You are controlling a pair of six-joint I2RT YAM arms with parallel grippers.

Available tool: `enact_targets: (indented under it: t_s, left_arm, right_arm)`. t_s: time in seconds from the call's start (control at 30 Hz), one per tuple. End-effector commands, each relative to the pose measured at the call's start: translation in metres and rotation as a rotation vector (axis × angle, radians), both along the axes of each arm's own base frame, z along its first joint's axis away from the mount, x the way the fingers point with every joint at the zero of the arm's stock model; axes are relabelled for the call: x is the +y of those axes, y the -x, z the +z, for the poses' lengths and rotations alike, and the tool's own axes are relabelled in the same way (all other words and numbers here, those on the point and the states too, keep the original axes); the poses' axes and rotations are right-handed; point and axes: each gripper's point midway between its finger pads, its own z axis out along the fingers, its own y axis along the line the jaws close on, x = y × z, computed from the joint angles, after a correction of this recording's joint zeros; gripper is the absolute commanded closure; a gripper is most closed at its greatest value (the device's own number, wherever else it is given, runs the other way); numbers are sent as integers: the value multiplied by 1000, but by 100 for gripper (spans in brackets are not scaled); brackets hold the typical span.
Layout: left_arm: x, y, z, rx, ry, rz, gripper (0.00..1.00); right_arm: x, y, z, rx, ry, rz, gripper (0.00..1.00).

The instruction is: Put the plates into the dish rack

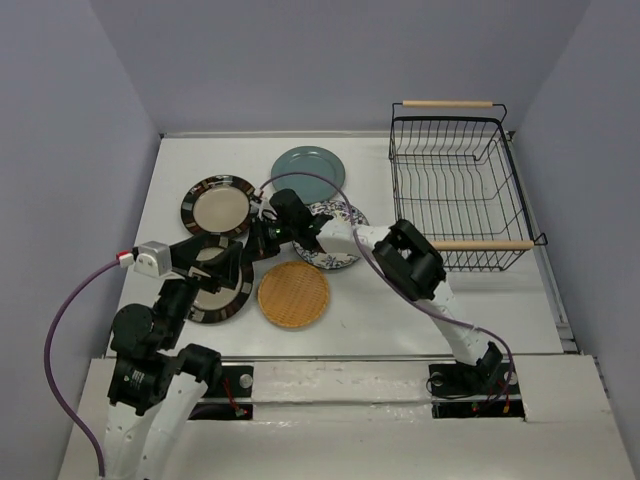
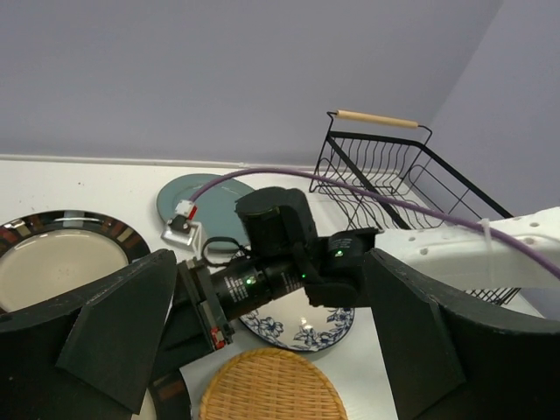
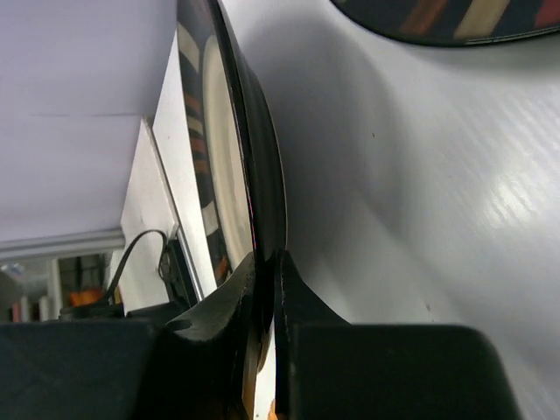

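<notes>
My right gripper (image 3: pixel 267 271) is shut on the rim of the near beige striped plate (image 3: pixel 254 175), which is tilted up on edge. In the top view this plate (image 1: pixel 215 305) lies partly under my left arm, with the right gripper (image 1: pixel 258 240) at its right rim. My left gripper (image 1: pixel 232 268) is open and empty beside it, its jaws spread wide high above the table. The second striped plate (image 1: pixel 218 205) lies behind it. The teal plate (image 1: pixel 308 170), the floral plate (image 1: pixel 345 255) and the woven plate (image 1: pixel 293 294) lie flat on the table. The dish rack (image 1: pixel 482 244) is at the far right.
The right forearm crosses above the floral plate (image 2: pixel 302 328), with its purple cable (image 2: pixel 289 175) arching over the teal plate (image 2: pixel 206 206). The woven plate (image 2: pixel 271 389) is well below and in front of the left fingers. Walls close in the table on three sides.
</notes>
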Motion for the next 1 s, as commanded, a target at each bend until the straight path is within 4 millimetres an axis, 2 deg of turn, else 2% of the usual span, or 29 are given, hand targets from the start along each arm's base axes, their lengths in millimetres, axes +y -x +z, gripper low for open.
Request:
enact_targets:
  t_s: [0.0,0.03,0.07,0.1,0.2,0.23,0.27,0.33,0.37,0.4,0.47,0.5,0.53,0.57,0.63,0.67,0.7,0.73,0.77,0.8,0.87,0.93,0.97]
  left_arm:
    - [4,3,10,-40,21,16,1]
    - [4,4,10,-43,21,12,1]
    - [3,4,9,-40,20,10,1]
    - [4,5,10,-44,23,10,1]
    - [4,6,11,-48,24,10,1]
    - [4,7,12,-53,26,10,1]
    - [4,7,12,-54,28,9,1]
    - [5,8,13,-57,29,9,1]
    - [5,7,12,-54,28,11,1]
    - [5,8,13,-56,29,11,1]
    - [5,8,13,-56,31,12,1]
    - [5,7,12,-53,33,11,1]
    - [4,8,12,-55,33,8,1]
    - [4,8,13,-56,38,4,1]
    - [1,9,12,-57,41,-11,1]
    - [-1,10,13,-61,41,-24,1]
    - [-4,10,13,-62,40,-38,1]
    - [-7,11,12,-58,38,-55,1]
    - [-9,13,12,-57,39,-67,1]
    - [-10,14,12,-57,38,-71,1]
    - [-7,15,13,-61,43,-61,1]
    - [-4,20,17,-79,55,-53,1]
    - [-5,21,16,-77,56,-60,1]
  right_arm:
    - [-3,-29,151,-265,-243,-109,93]
    - [-8,-31,175,-302,-266,-142,93]
    - [-15,-37,188,-327,-276,-167,93]
    - [-26,-44,211,-362,-295,-214,93]
    - [-49,-56,229,-404,-294,-284,93]
    - [-65,-65,249,-432,-310,-330,93]
    - [-75,-70,248,-429,-299,-357,93]
    - [-96,-79,262,-444,-309,-408,93]
    - [-121,-89,286,-477,-332,-471,93]
    - [-136,-94,287,-481,-322,-505,93]
    - [-170,-107,305,-526,-322,-596,93]
    - [-207,-114,322,-558,-319,-668,93]
    - [-228,-121,328,-573,-309,-719,93]
    - [-274,-130,351,-624,-312,-811,93]
    - [-321,-140,354,-642,-246,-904,93]
    - [-367,-154,364,-690,-202,-996,93]
    - [-371,-150,369,-697,-182,-1001,93]
    - [-412,-156,363,-686,-99,-1084,93]
    - [-438,-158,377,-753,-42,-1149,93]
    - [-456,-158,379,-772,11,-1199,93]
    - [-507,-156,380,-817,144,-1327,93]
    - [-537,-149,388,-867,236,-1409,93]
    - [-569,-142,395,-920,339,-1512,93]
